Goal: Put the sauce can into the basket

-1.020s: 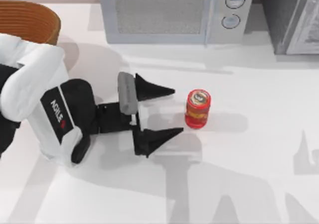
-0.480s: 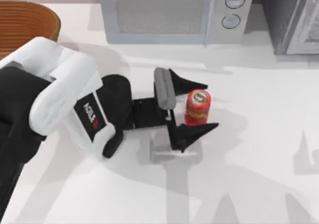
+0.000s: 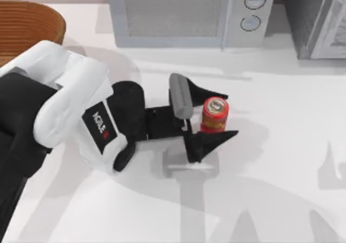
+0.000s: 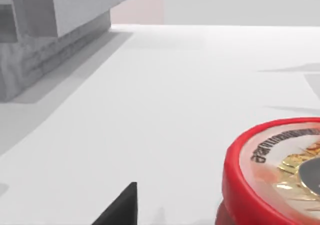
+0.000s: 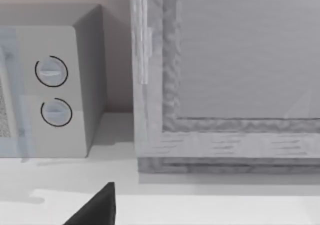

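The sauce can (image 3: 214, 115) stands upright on the white table, right of centre; it is red with a silver top. My left gripper (image 3: 218, 116) is open and straddles it, one black finger (image 3: 208, 93) on the far side and the other (image 3: 213, 140) on the near side, both close to the can's wall. In the left wrist view the can's rim (image 4: 280, 165) looms large beside a fingertip (image 4: 120, 207). The basket (image 3: 27, 22), woven and orange-brown, sits at the far left corner, partly cut off by the picture's edge. My right gripper (image 5: 97, 207) hangs parked facing the back wall.
A grey microwave (image 3: 184, 13) stands along the back edge, with two dials (image 5: 50, 72). A grey cabinet (image 3: 319, 19) fills the back right corner. My left arm's white body (image 3: 65, 113) lies between the can and the basket.
My left gripper has slid to the right from beside the can until its fingers straddle it. In the last half second the fingers drew slightly closer together. The can has not moved.
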